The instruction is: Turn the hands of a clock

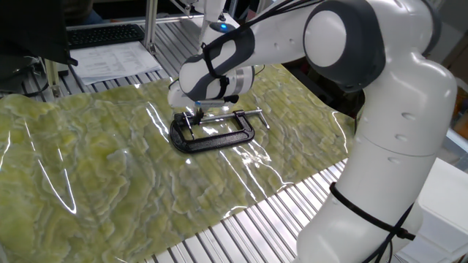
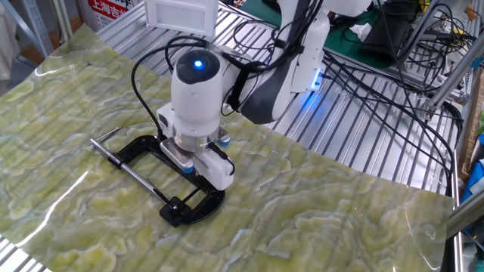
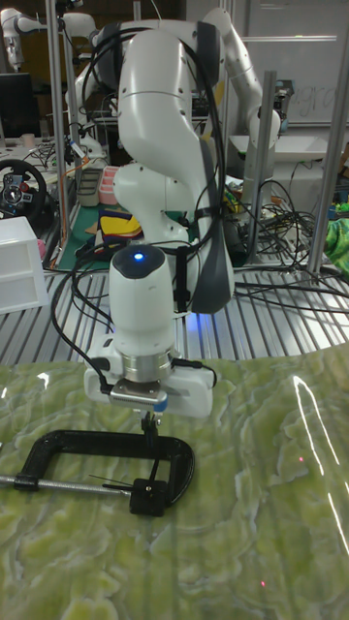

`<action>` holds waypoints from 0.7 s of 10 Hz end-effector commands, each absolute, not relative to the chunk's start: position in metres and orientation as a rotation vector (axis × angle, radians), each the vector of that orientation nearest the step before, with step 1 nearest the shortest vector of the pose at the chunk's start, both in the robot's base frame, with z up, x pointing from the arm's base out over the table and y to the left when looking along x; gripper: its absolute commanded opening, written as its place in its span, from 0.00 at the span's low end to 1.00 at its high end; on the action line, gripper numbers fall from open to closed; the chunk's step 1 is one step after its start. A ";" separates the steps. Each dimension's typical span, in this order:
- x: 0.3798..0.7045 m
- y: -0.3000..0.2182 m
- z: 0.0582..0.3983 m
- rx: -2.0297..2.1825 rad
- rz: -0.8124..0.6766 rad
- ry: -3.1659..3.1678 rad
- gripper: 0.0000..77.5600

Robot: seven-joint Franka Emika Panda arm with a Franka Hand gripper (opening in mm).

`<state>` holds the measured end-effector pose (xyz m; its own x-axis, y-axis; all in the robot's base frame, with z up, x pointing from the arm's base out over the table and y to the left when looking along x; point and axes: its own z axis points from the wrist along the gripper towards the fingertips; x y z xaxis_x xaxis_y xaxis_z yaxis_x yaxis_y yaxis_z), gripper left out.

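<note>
**Gripper low over the clamp**

Green, marbled sheeting (image 1: 95,168) covers a slatted metal table (image 2: 355,143), glossy enough to throw white glare streaks. Behind the table's far edge in one fixed view lie a keyboard (image 1: 102,33) and some papers (image 1: 117,58); in the other fixed view a tangle of black cables (image 2: 393,68) runs across the bare slats.

On the sheeting, near the middle of the table, a black C-clamp (image 1: 212,135) lies flat, its screw (image 2: 132,172) ending in a thin cross handle (image 2: 104,137) that points toward the sheet's edge. A small clock sits in the clamp's jaw; in the tall fixed view its black square body and thin dark hands show.

A white arm (image 1: 380,109) bends down over the clamp, blue light (image 2: 199,64) glowing on its wrist. Its gripper (image 3: 149,423) hangs straight down just above the frame, at the jaw end of the clamp. Its fingers look close together, yet whether they grip anything cannot be told from these views.
</note>
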<state>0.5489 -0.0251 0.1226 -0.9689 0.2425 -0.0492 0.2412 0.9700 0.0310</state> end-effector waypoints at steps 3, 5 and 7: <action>0.546 -0.026 0.111 0.353 0.038 3.068 0.00; 0.545 -0.026 0.110 0.350 0.036 3.074 0.00; 0.544 -0.026 0.107 0.343 0.033 3.075 0.00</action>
